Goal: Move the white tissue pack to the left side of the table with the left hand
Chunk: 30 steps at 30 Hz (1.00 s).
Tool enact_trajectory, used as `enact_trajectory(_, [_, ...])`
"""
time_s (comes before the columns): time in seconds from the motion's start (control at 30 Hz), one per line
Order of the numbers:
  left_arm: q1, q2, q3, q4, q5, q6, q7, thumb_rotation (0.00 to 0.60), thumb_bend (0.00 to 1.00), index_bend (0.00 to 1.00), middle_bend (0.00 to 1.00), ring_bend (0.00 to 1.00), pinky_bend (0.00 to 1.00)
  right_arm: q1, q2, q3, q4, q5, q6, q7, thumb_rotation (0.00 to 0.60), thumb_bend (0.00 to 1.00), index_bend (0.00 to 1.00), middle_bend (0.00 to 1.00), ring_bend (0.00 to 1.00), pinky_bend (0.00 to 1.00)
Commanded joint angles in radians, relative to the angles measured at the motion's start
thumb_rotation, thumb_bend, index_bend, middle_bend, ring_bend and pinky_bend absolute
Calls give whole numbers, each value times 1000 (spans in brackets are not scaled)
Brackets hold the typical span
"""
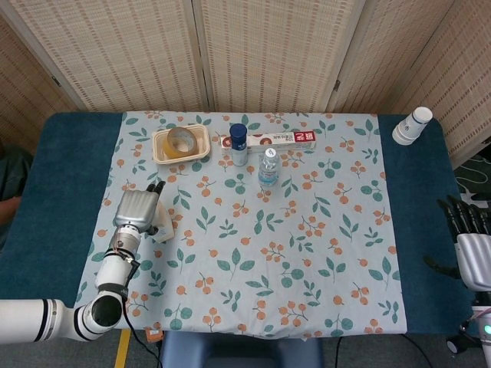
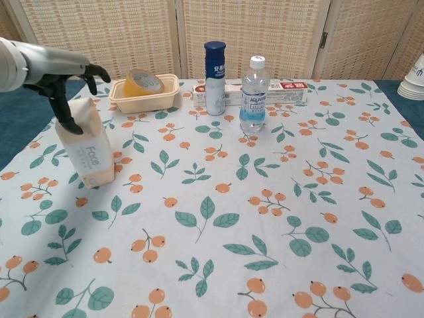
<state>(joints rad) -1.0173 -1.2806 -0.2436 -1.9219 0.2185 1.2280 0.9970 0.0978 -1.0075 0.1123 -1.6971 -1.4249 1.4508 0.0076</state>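
The white tissue pack (image 2: 89, 149) stands upright on the flowered cloth at the table's left side; in the head view the tissue pack (image 1: 163, 225) shows just right of the hand. My left hand (image 2: 53, 69) hovers over its top with fingers spread. One dark finger (image 2: 65, 116) reaches down to the pack's upper left corner, while the others stay above and behind it. From above, the left hand (image 1: 136, 211) covers part of the pack. My right hand (image 1: 469, 245) is off the table's right edge, fingers apart and empty.
A beige tray (image 2: 142, 101) with a tape roll (image 2: 140, 83) sits behind the pack. A blue-capped bottle (image 2: 214, 79), a water bottle (image 2: 253, 96) and a toothpaste box (image 2: 291, 89) stand at the back centre. Stacked paper cups (image 1: 412, 126) are at the back right.
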Motion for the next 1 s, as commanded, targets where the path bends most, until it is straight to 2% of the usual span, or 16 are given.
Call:
enact_trajectory(0.03, [-7,1,6,8,-9,-4,-3,600,174,100,172,855,912,-1,0,0,1,-1,3,1,600,94,11,0,0,0])
enact_trajectory(0.5, [-20,-13,49,50,-18,-10,-9,600,182,202,274,876,934,-3,2,-2,-1,-5,5,3,600,94,11,0,0,0])
enact_trajectory(0.83, [-7,-54,94,100,65,30,-20,600,248,515,625,970,1000,-3,4,-3,-2,-7,3,8,600,94,11,0,0,0])
enact_trajectory(1.0, [2,-67,102,110,100,49,-24,600,274,582,699,995,1000,-3,4,-4,-3,-8,3,8,600,94,11,0,0,0])
